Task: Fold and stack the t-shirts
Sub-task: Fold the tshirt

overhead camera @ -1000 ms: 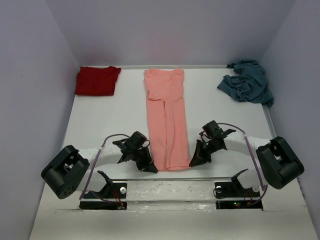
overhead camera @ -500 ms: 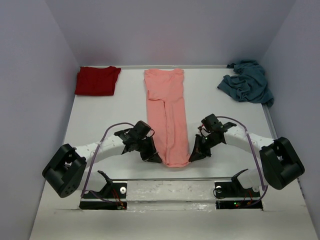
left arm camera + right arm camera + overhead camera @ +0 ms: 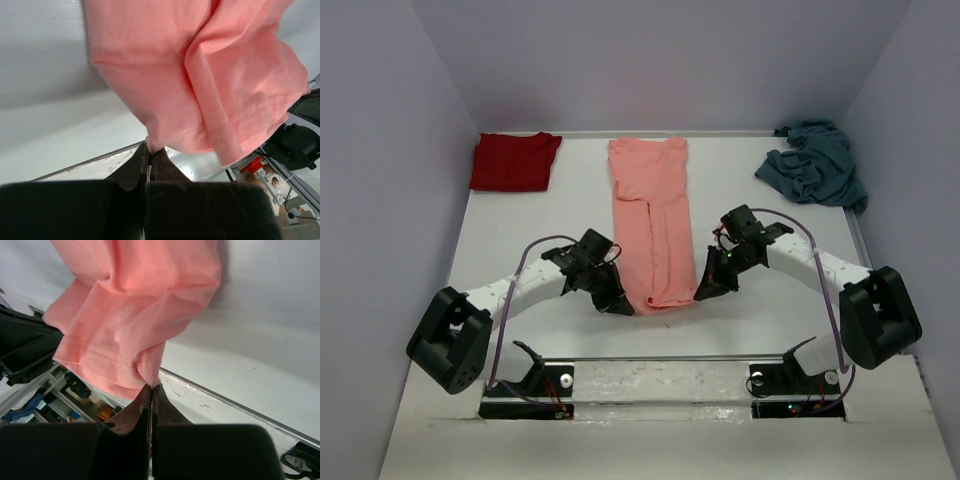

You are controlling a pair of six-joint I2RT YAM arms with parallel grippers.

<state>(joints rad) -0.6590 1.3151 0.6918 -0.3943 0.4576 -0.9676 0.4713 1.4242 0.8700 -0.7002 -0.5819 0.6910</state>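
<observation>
The salmon-pink t-shirt [image 3: 655, 215] lies as a long narrow strip down the middle of the table, folded lengthwise. My left gripper [image 3: 623, 306] is shut on its near left corner, seen pinched in the left wrist view [image 3: 149, 142]. My right gripper [image 3: 703, 294] is shut on its near right corner, seen in the right wrist view [image 3: 151, 384]. The near hem is lifted off the table between them. The dark red t-shirt [image 3: 514, 160] lies folded at the far left. The teal-blue t-shirt [image 3: 813, 163] lies crumpled at the far right.
Pale walls close the table on the left, back and right. A metal strip [image 3: 650, 358] runs along the near edge in front of the arm bases.
Both grippers have moved away from the near edge, carrying the pink shirt's near hem up and towards the far side. The strip on the table looks shorter.
</observation>
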